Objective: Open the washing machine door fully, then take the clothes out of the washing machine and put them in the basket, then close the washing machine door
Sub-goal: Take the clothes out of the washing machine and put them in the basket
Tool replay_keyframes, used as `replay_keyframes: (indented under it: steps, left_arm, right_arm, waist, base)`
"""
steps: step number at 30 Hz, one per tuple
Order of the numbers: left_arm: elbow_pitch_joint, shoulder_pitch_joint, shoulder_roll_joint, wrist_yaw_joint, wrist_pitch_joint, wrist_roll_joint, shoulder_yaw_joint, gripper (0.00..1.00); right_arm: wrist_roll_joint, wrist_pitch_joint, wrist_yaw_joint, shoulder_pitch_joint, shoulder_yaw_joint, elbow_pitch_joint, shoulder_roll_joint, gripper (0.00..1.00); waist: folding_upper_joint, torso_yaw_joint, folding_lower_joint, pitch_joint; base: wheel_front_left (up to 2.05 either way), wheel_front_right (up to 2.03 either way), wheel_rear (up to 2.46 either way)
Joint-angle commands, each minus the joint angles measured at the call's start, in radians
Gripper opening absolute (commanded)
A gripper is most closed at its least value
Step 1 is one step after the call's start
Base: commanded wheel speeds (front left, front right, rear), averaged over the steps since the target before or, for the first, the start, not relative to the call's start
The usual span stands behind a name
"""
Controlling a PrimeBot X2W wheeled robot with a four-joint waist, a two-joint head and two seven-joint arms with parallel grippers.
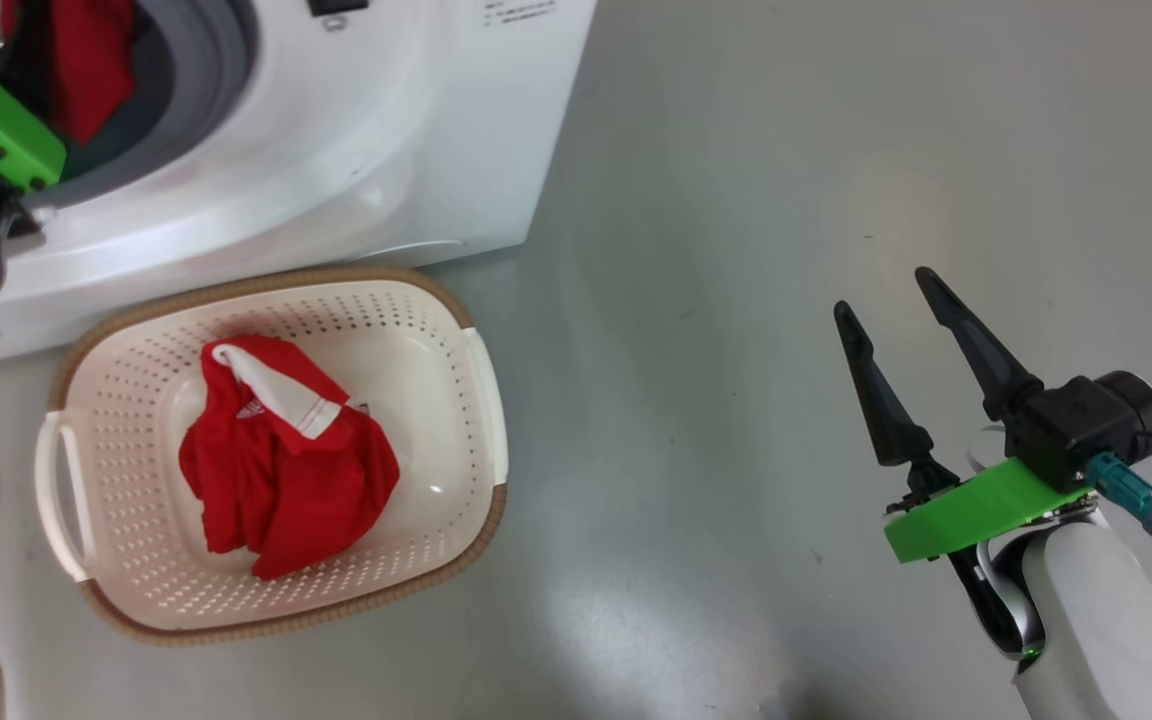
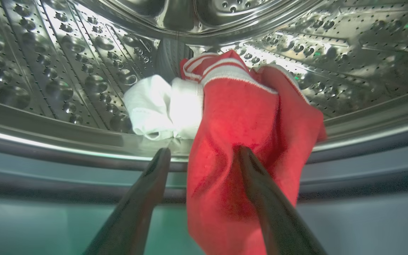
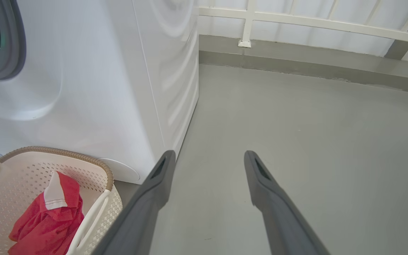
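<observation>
Washer (image 1: 386, 130), far left: perforated steel drum (image 2: 48, 71). Red white-trimmed garment (image 2: 239, 117) draped over its lip. Left gripper (image 2: 204, 154) spread astride it, unclamped. Perforated cream basket (image 1: 476, 400), near: crumpled red shirt (image 1: 286, 480). Right gripper (image 1: 879, 290) wide apart, empty.

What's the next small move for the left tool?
Probably close the left tool: it stands open at the drum lip, with a fold of the red garment between its fingers, ungripped. The basket already holds another garment.

Hanging red garment (image 1: 86, 70), top cropped
</observation>
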Motion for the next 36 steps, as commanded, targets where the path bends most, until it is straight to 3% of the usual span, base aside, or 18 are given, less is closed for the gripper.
replay_keyframes:
  steps: [1, 5, 6, 7, 13, 20, 28, 36]
  left_arm:
    - [-0.010, -0.011, 0.056, -0.006, 0.017, -0.005, -0.001, 1.00]
    - [-0.010, -0.009, 0.070, -0.006, 0.038, -0.017, -0.033, 0.97]
    - [-0.015, -0.009, 0.074, -0.006, 0.034, -0.018, -0.043, 0.15]
    - [-0.019, -0.008, 0.076, -0.006, 0.033, -0.021, -0.052, 0.00]
    - [-0.042, 0.010, 0.078, -0.006, 0.001, -0.022, -0.109, 0.00]
    - [-0.018, 0.031, 0.107, 0.012, -0.186, 0.047, -0.154, 0.00]
    - [0.020, 0.062, 0.101, 0.025, -0.322, 0.067, -0.166, 0.00]
    - [-0.012, 0.125, 0.100, 0.043, -0.371, 0.088, -0.164, 0.00]
  right_arm:
    - [0.011, -0.006, 0.006, 0.002, 0.019, -0.015, -0.001, 1.00]
    - [0.016, -0.006, 0.006, -0.001, 0.016, -0.008, 0.008, 1.00]
    - [0.016, -0.006, 0.006, -0.002, 0.013, -0.007, 0.009, 1.00]
    - [0.015, -0.006, 0.006, -0.003, 0.011, -0.006, 0.011, 1.00]
    - [0.016, -0.006, 0.006, -0.003, -0.006, 0.001, 0.020, 1.00]
    - [0.025, -0.006, 0.006, -0.011, -0.002, 0.009, 0.030, 1.00]
    - [0.027, -0.006, 0.006, -0.005, -0.006, 0.020, 0.027, 1.00]
    - [0.034, -0.006, 0.006, 0.000, 0.003, 0.035, 0.033, 1.00]
  waist:
    - [-0.0001, -0.012, -0.0001, 0.002]
    - [-0.0001, -0.023, -0.0001, 0.005]
    - [-0.0001, -0.024, -0.0001, 0.007]
    - [-0.0001, -0.024, -0.0001, 0.008]
    - [-0.0001, -0.016, -0.0001, 0.007]
    - [-0.0001, -0.001, -0.0001, -0.004]
    - [-0.0001, 0.025, -0.0001, -0.043]
    - [-0.0001, 0.050, -0.0001, -0.091]
  base:
    - [0.00, 0.00, 0.00]
    - [0.00, 0.00, 0.00]
    - [0.00, 0.00, 0.00]
    - [0.00, 0.00, 0.00]
    - [0.00, 0.00, 0.00]
    - [0.00, 0.00, 0.00]
    - [0.00, 0.00, 0.00]
    - [0.00, 0.00, 0.00]
